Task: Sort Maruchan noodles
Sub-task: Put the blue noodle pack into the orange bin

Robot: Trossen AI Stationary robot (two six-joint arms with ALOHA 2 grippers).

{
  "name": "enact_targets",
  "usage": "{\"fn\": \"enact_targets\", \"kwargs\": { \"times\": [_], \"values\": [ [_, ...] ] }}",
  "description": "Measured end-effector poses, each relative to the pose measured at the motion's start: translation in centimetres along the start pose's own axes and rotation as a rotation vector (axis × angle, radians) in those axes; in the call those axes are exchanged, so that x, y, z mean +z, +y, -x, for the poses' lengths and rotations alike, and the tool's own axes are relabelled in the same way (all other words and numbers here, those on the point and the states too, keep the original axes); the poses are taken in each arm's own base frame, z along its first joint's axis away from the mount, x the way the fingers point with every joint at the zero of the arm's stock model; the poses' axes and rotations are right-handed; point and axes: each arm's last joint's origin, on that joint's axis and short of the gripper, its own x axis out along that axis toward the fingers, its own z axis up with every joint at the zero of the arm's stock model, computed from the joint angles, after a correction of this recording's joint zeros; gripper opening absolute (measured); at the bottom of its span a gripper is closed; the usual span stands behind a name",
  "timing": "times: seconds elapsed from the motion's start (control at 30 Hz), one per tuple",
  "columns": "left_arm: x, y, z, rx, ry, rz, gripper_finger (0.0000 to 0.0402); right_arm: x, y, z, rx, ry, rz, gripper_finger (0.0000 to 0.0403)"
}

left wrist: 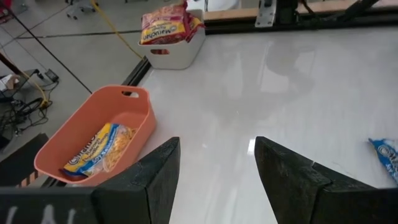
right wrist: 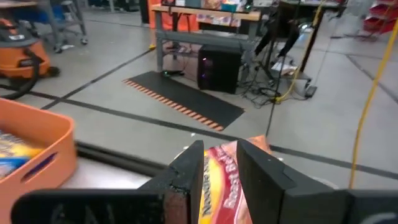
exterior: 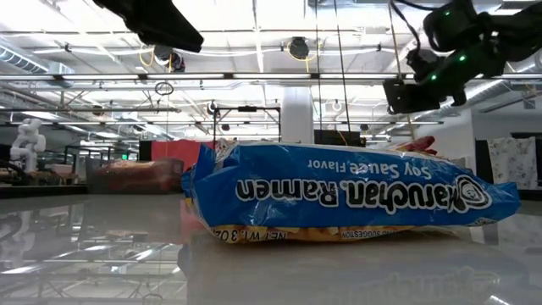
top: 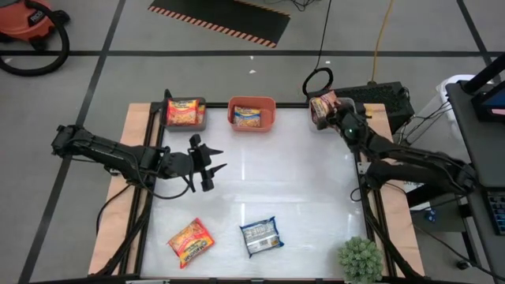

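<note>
My right gripper (top: 330, 110) is at the table's far right corner, nearly shut, above a red Maruchan packet (top: 321, 106) in a white bin (left wrist: 177, 53). My left gripper (top: 211, 162) hovers open over the table's left middle, with nothing between its fingers (left wrist: 214, 180). A grey bin (top: 185, 125) holds a red-yellow packet (top: 183, 113), and an orange bin (top: 252, 122) holds a yellow packet (top: 248, 117). An orange-red packet (top: 190, 242) and a blue packet (top: 261, 236) lie flat on the table near its near edge. My right gripper's two fingers hide whether they have an end of the red packet between them, and which end that would be. The packet's lower part rests in the white bin.
A green spiky plant (top: 360, 259) stands at the near right corner. The three bins line the far edge. The white tabletop (top: 284, 173) is bare between the bins and the loose packets. The blue packet (exterior: 339, 199) fills the low view.
</note>
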Motion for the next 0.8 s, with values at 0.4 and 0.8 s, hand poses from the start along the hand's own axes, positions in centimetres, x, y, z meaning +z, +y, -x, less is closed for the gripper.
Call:
{"fn": "enact_targets", "kwargs": {
  "times": [0.4, 0.8],
  "values": [
    [-0.5, -2.1, -0.5, -0.092, 0.027, -0.052, 0.0214, -0.3, 1.8, 3.8, 0.417, 0.110, -0.197, 0.0089],
    [-2.9, -6.5, -2.9, -0.166, 0.132, -0.053, 0.0214, -2.3, 5.2, 7.4, 0.660, 0.286, -0.244, 0.0089]
  ]
}}
